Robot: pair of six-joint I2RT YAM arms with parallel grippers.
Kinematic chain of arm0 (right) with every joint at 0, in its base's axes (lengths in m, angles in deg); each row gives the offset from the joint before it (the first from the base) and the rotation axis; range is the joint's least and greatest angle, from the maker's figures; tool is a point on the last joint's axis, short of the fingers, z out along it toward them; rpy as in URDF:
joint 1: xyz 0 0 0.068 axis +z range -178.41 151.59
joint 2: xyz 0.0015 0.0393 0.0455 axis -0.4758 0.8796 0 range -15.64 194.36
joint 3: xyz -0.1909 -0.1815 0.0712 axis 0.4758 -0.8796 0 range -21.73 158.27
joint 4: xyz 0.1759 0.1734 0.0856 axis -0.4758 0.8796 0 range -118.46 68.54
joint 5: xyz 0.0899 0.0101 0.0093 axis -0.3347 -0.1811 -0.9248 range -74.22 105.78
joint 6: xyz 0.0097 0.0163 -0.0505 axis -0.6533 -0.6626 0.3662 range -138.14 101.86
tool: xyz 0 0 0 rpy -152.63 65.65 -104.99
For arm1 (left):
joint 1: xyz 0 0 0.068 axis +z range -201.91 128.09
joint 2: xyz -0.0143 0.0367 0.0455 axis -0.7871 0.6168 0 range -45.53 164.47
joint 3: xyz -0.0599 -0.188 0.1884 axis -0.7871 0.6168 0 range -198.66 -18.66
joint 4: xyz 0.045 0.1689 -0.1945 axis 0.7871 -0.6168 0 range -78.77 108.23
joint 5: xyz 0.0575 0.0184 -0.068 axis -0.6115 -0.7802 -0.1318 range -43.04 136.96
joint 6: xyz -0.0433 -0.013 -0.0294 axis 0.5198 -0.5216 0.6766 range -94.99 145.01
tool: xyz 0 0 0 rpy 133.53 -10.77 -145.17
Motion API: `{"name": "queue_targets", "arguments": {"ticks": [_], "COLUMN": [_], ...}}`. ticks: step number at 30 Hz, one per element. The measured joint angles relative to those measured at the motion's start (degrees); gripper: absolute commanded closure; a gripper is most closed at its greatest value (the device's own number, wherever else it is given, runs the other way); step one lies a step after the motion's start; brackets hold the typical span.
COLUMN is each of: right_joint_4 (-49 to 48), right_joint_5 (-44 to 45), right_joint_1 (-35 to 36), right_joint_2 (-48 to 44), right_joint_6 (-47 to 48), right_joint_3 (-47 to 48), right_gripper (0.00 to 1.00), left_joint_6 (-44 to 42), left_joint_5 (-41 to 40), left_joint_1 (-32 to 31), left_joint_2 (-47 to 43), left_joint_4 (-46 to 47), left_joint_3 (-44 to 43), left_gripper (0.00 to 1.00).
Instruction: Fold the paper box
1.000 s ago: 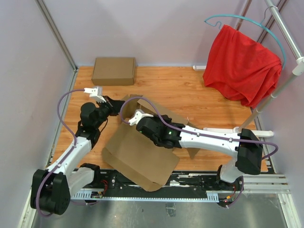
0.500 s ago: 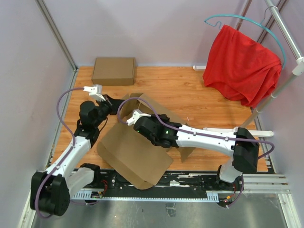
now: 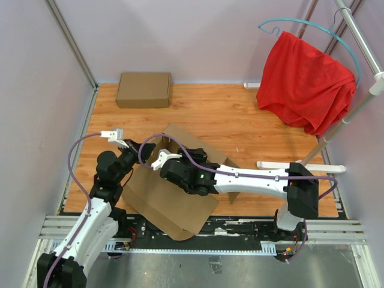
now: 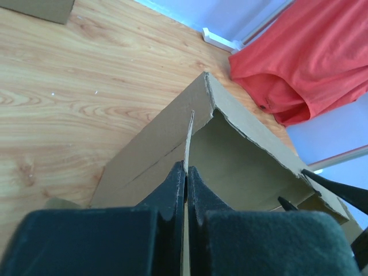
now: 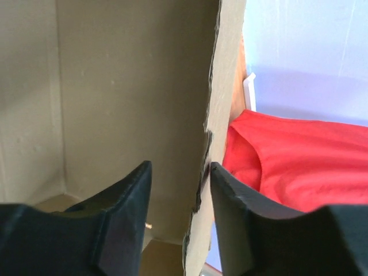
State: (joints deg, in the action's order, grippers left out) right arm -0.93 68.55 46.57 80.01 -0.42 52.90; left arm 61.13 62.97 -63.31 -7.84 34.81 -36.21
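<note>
This is a robotics lab cell. Plain lilac partition walls (image 3: 210, 36) enclose a wood-grain tabletop (image 3: 240, 117) edged by slotted aluminium mounting rails (image 3: 336, 230).

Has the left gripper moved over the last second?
Yes. In the top view the left gripper, shut on a flap of the paper box, has pulled back toward the near side, farther from the small closed box at the far edge.

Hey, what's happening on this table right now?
Two robot arms are partway through folding the paper box, a brown cardboard sheet with one wall raised. The left end effector is pinched shut on a thin flap edge. The right end effector is open, straddling the upright wall's edge. A finished box sits at the far left corner.
</note>
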Motion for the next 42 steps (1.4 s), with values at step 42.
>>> {"name": "queue_targets", "arguments": {"ticks": [42], "right_joint_4": [19.85], "right_joint_5": [-27.74], "right_joint_1": [-22.67], "right_joint_2": [-49.29], "right_joint_6": [-36.59], "right_joint_3": [-26.60], "right_gripper": [0.46], "left_joint_6": [-1.16], "left_joint_5": [-9.42], "left_joint_1": [-0.02], "left_joint_2": [-12.28], "left_joint_4": [-12.92], "left_joint_3": [3.61], "left_gripper": [1.00]}}
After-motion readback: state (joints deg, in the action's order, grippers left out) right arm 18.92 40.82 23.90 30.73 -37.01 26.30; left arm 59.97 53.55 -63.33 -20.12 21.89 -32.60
